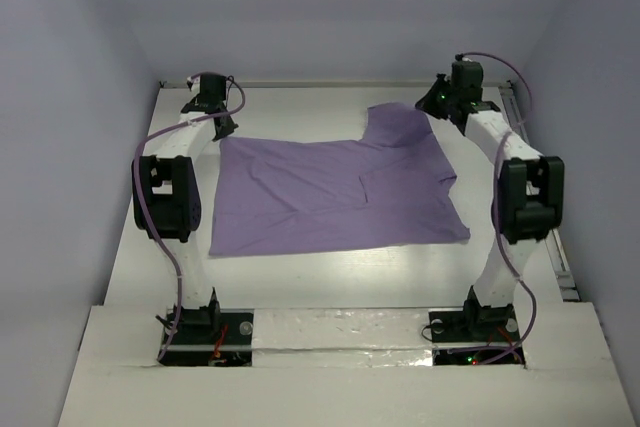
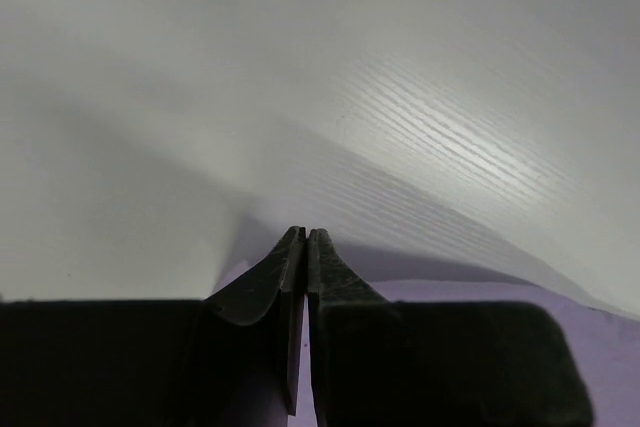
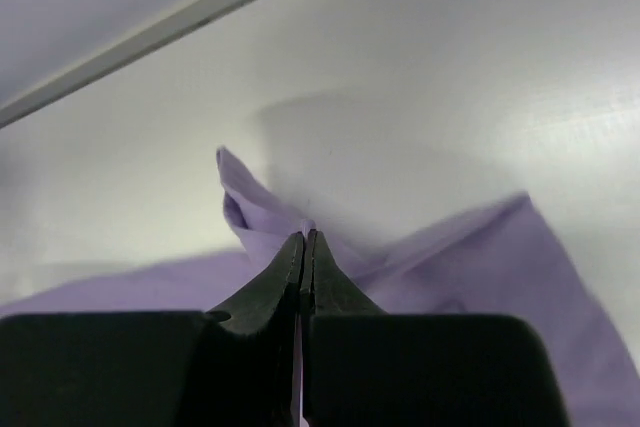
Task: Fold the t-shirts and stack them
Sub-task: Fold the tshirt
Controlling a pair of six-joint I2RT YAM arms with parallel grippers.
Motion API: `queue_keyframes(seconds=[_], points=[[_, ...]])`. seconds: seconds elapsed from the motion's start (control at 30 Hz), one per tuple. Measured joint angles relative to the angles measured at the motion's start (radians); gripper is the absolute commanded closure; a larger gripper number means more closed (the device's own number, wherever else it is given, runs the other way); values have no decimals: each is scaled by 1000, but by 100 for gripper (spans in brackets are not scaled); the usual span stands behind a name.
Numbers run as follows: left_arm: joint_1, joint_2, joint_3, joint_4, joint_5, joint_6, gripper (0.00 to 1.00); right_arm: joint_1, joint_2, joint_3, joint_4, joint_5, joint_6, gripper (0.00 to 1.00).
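A plain lavender short-sleeved cloth t-shirt [image 1: 330, 197] of thin, soft fabric lies spread nearly flat on the white wood-grain table [image 1: 330, 287], between the two arms and towards the far half of the surface. It shows shallow creases, a straight near hem, and one sleeve jutting out at its far right corner. The top view alone gives this whole outline and both arms. Each arm rises from its base at the near edge, bends at the elbow and reaches forward and down to a far corner of the t-shirt, the left gripper [image 1: 222, 129] at the far left and the right gripper [image 1: 434, 107] by the sleeve. The right wrist view adds what is lost from above: its black fingers [image 3: 270, 287] are pressed together with a small peak of lavender fabric pulled up at their tips, so they have the cloth pinched. A pale strip [image 3: 180, 22] runs along the table's far edge behind. In the left wrist view the fingers [image 2: 262, 282] are likewise closed tight, with lavender cloth showing beneath and to the right. Whether any of it is caught between them cannot be told.
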State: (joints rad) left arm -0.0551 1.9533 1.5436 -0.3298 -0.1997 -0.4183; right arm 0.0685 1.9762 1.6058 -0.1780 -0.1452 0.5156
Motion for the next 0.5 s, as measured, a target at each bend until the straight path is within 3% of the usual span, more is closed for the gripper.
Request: queue_keyframes(seconds=[0.23,0.5], points=[[0,-21,-71,0,-35,29,100,-26,-330,-376,19,-13,1,100],[0,-161,-222,13,-65,40,100,-36,-616,-627,-61,0,5,100]])
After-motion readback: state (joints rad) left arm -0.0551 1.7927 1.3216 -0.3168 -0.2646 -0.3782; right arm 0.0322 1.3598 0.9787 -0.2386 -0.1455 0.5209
